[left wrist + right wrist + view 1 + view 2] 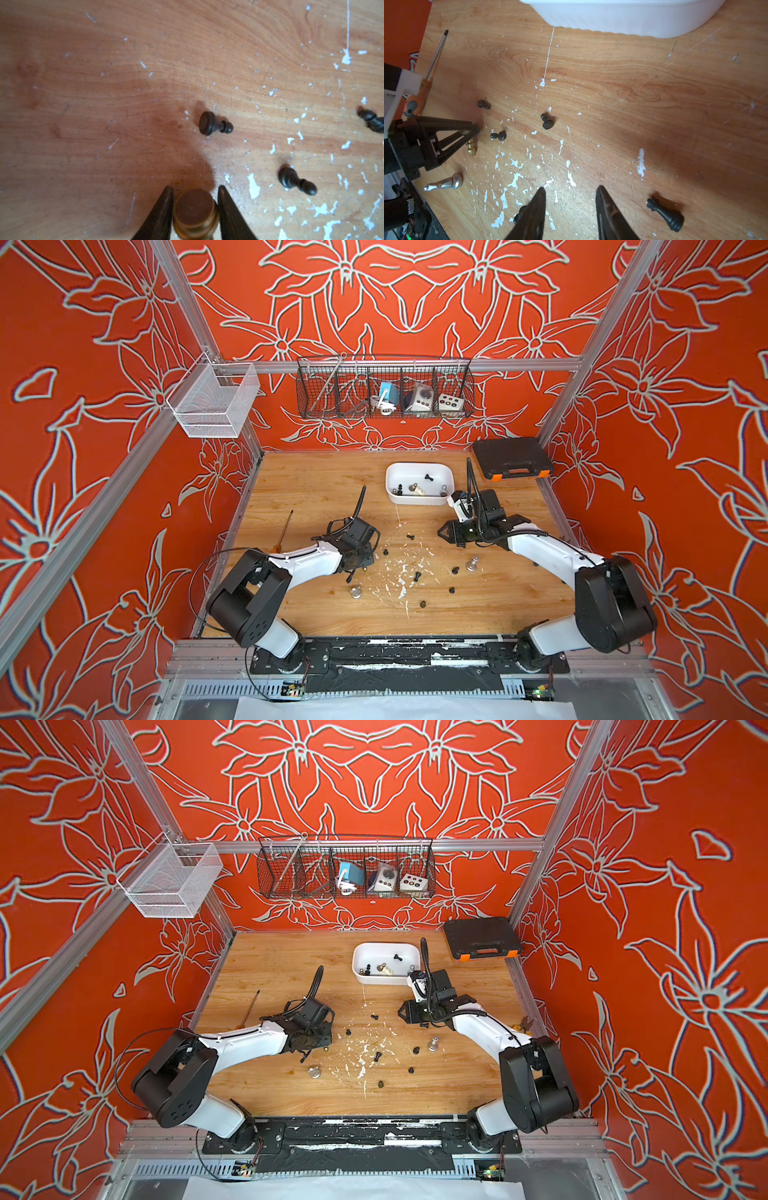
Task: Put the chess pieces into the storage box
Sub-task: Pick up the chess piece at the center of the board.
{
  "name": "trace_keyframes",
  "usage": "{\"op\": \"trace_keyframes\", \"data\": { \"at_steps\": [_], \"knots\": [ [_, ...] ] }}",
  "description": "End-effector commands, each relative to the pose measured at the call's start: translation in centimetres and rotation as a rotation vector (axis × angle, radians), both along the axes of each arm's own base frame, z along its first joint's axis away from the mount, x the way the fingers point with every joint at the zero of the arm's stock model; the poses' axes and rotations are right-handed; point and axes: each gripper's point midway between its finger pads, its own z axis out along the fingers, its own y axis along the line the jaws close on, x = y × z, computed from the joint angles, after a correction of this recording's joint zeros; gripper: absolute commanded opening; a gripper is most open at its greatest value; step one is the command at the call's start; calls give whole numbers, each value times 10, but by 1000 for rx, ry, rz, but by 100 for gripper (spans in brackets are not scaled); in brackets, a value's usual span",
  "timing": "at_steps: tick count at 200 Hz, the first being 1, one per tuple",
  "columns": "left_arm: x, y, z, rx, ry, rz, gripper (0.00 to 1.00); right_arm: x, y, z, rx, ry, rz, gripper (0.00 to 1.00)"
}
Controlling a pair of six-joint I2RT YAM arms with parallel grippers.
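In the left wrist view my left gripper (195,187) is shut on the round base of a gold chess piece (194,207), low over the table. The right wrist view shows that gold piece (471,148) sticking out of the left fingers. My right gripper (571,188) hangs open over bare wood, with nothing between its fingers. The white storage box (419,500) stands behind it and holds several pieces. Loose black pieces (417,576) lie across the middle of the table. A silver piece (472,564) stands at the right and another silver piece (355,592) lies near the left arm.
An orange-handled screwdriver (284,531) lies along the left edge of the table. A black case with orange latches (513,458) sits at the back right. Pliers (524,1025) lie by the right wall. Wire baskets (384,389) hang on the back rail. White flecks mark the wood.
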Motion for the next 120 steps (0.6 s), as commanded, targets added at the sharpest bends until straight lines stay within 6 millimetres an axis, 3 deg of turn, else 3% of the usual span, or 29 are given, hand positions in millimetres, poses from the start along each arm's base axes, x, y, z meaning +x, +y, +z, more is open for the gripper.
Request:
{"op": "trace_keyframes", "data": {
  "at_steps": [1, 53, 120],
  "knots": [
    [-12, 5, -16, 42, 64, -11, 34, -5, 3, -6, 5, 31, 21, 42],
    [-10, 7, -5, 57, 45, -26, 31, -4, 4, -6, 9, 37, 22, 42],
    [10, 3, 44, 66, -65, -62, 31, -3, 8, -3, 26, 46, 25, 42]
  ]
}}
